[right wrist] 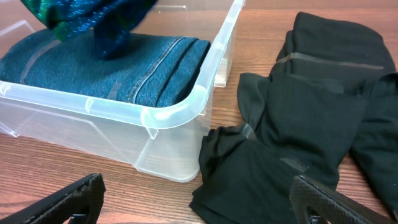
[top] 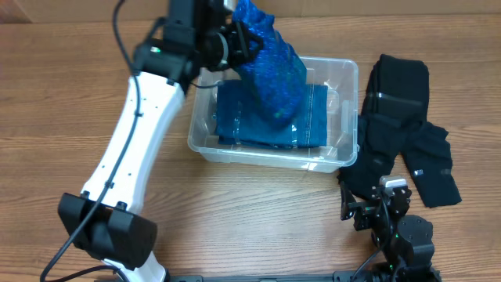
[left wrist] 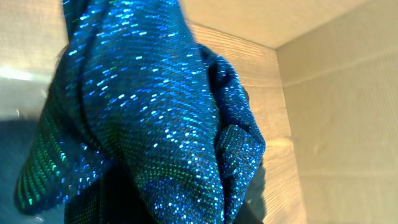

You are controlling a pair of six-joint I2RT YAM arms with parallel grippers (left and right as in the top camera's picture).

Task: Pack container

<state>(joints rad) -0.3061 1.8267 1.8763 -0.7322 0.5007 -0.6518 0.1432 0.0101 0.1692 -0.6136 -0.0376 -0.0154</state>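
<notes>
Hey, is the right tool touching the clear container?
Apart. In the overhead view, black clothes lie between the right tool and the container.

The overhead camera looks straight down on the desk (top: 258,211) from well above, with the near edge at the bottom of its frame. The left wrist camera sits very close to a sparkly blue cloth (left wrist: 143,112), which fills most of its view, with a corner of the desk behind. The right wrist camera rides low by the near edge, right of centre, facing the far edge. It shares the container (right wrist: 205,87) and black clothes (right wrist: 311,112) with the overhead view. All three views catch the cloth.
</notes>
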